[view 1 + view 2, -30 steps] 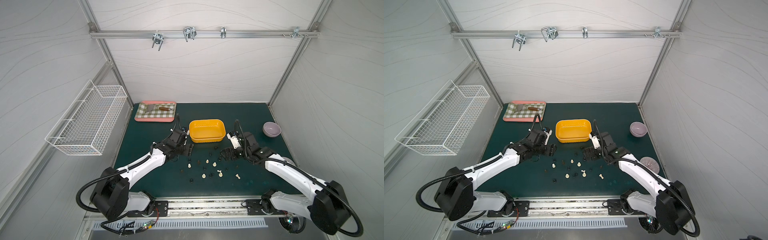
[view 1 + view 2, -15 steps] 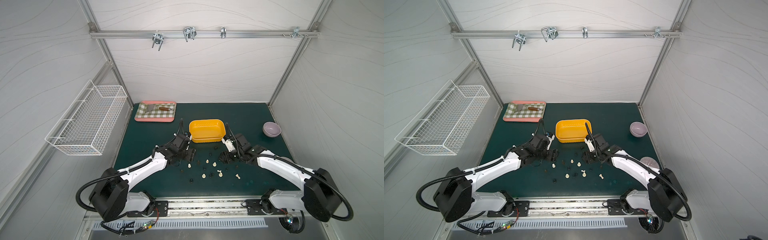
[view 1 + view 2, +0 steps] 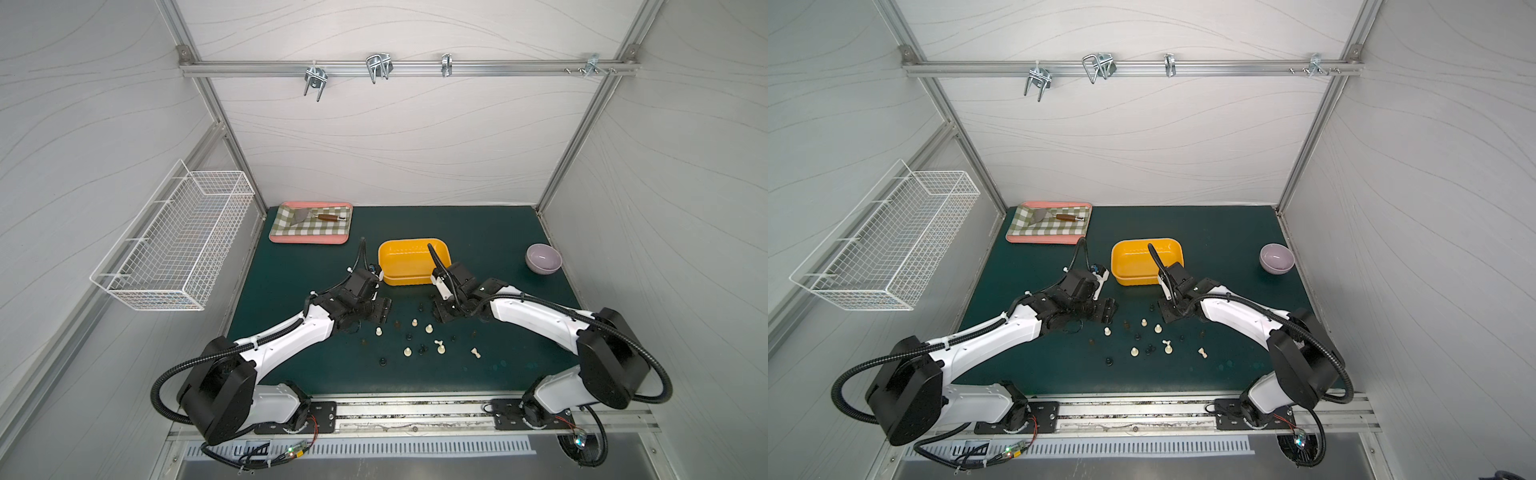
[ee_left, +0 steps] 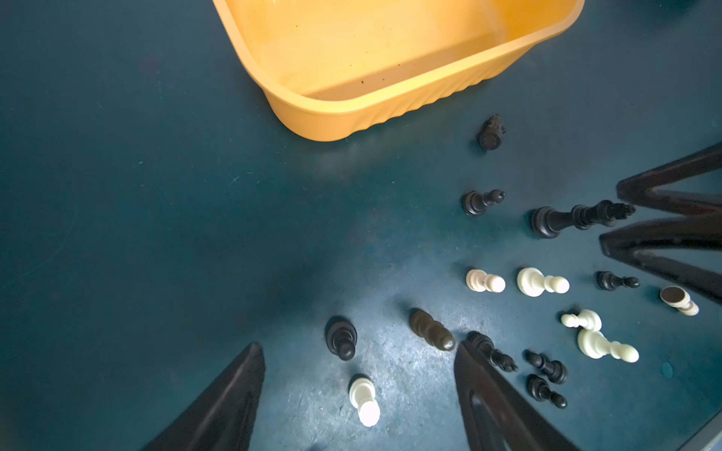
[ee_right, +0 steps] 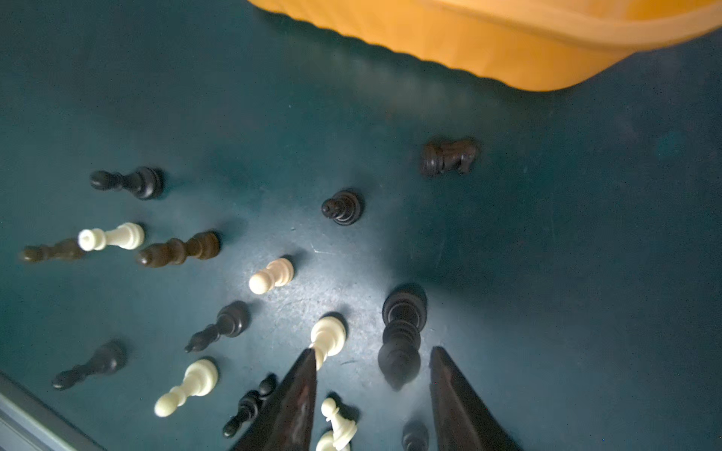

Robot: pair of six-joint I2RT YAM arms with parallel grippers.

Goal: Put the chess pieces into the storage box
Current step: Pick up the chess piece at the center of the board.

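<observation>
In front of the empty storage box, the right jaws have swung in and are narrowing, still apart, around a tall black piece; the left jaws hover wide apart nearby; all chess pieces still lie on the tabletop; a first pickup seems imminent.

The chess pieces crowd the desk's middle, and the storage box blocks the way just behind them. Open surface lies between the storage box and the bowl near the right edge.
</observation>
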